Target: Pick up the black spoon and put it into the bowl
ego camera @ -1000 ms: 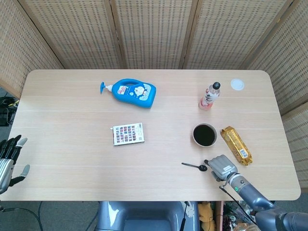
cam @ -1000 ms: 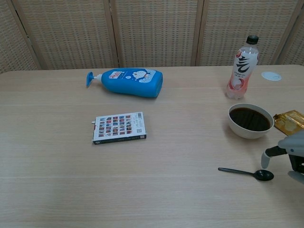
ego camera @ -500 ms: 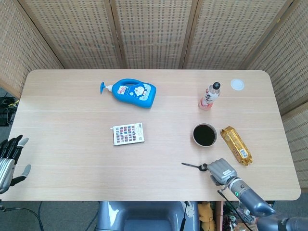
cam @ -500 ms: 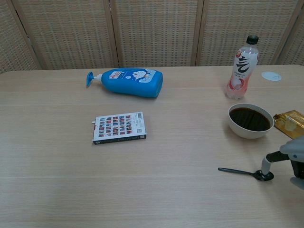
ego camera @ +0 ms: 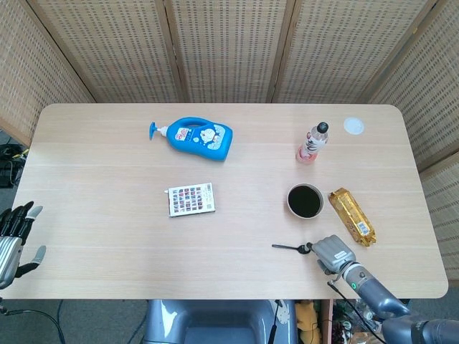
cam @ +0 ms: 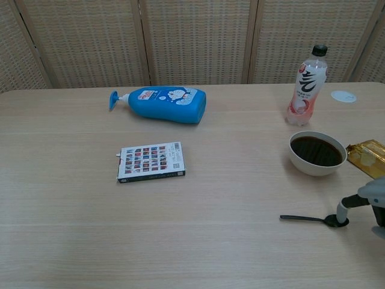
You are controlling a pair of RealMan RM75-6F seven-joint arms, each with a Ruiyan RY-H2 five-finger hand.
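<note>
The black spoon (cam: pixel 307 218) lies on the table at the front right, its handle (ego camera: pixel 285 248) pointing left. My right hand (ego camera: pixel 330 252) sits at the spoon's bowl end, also seen as my right hand (cam: pixel 368 201) at the chest view's right edge. It presses on that end, with one finger (cam: pixel 341 212) down on it; the other fingers are cut off by the frame. The white bowl (ego camera: pixel 305 201) with a dark inside stands just behind the spoon; the bowl (cam: pixel 316 153) is apart from the hand. My left hand (ego camera: pixel 14 240) hangs off the table's front left corner, fingers spread, holding nothing.
A gold snack packet (ego camera: pixel 351 216) lies right of the bowl. A pink drink bottle (ego camera: pixel 313 144) stands behind it, with a white lid (ego camera: pixel 353 126) at the back right. A blue pump bottle (ego camera: pixel 193 137) lies at the back centre and a patterned card box (ego camera: pixel 191 199) mid-table.
My right hand's finger came down onto the spoon's bowl end. Hand and spoon have since slid slightly to the right. The left hand has barely moved.
</note>
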